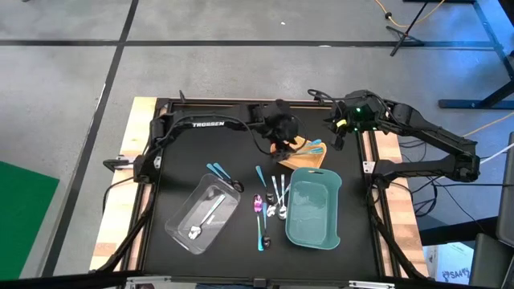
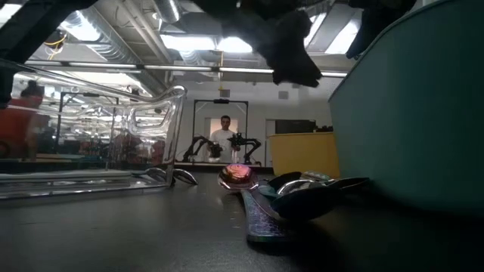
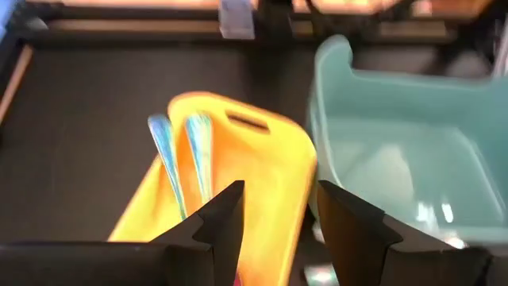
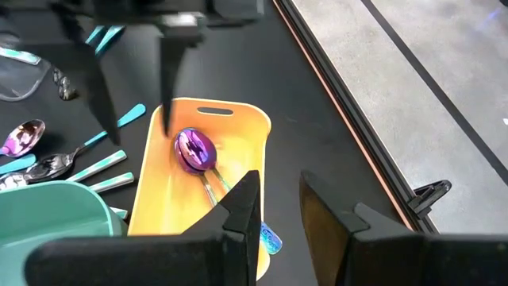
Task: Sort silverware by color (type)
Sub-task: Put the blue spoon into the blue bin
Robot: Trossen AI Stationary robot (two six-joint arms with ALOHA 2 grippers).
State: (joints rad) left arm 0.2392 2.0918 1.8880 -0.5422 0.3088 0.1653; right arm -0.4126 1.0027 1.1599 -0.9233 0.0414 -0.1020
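Observation:
My left gripper [image 1: 283, 138] [image 3: 278, 213] hangs open just over the yellow tray [image 1: 307, 154] [image 3: 246, 159], holding nothing. Iridescent blue-purple spoons [image 4: 194, 149] [image 3: 171, 155] lie in that tray. My right gripper [image 1: 338, 128] [image 4: 278, 199] is open too, waiting near the table's far right corner, beside the yellow tray. Silver spoons [image 1: 210, 210] lie in the clear tray [image 1: 186, 229]. Several loose utensils [image 1: 269, 205] [image 2: 238, 175], silver, iridescent and teal-handled, lie on the black mat between the clear tray and the teal tray [image 1: 313, 234]. Two teal-handled pieces [image 1: 218, 171] lie by the clear tray's far end.
The teal tray [image 2: 408, 113] stands on the mat's right half, close to the near side of the yellow tray. The clear tray [image 2: 151, 128] is on the left. A raised dark frame [image 1: 241, 103] edges the mat. A person [image 2: 224, 136] stands far off in the room.

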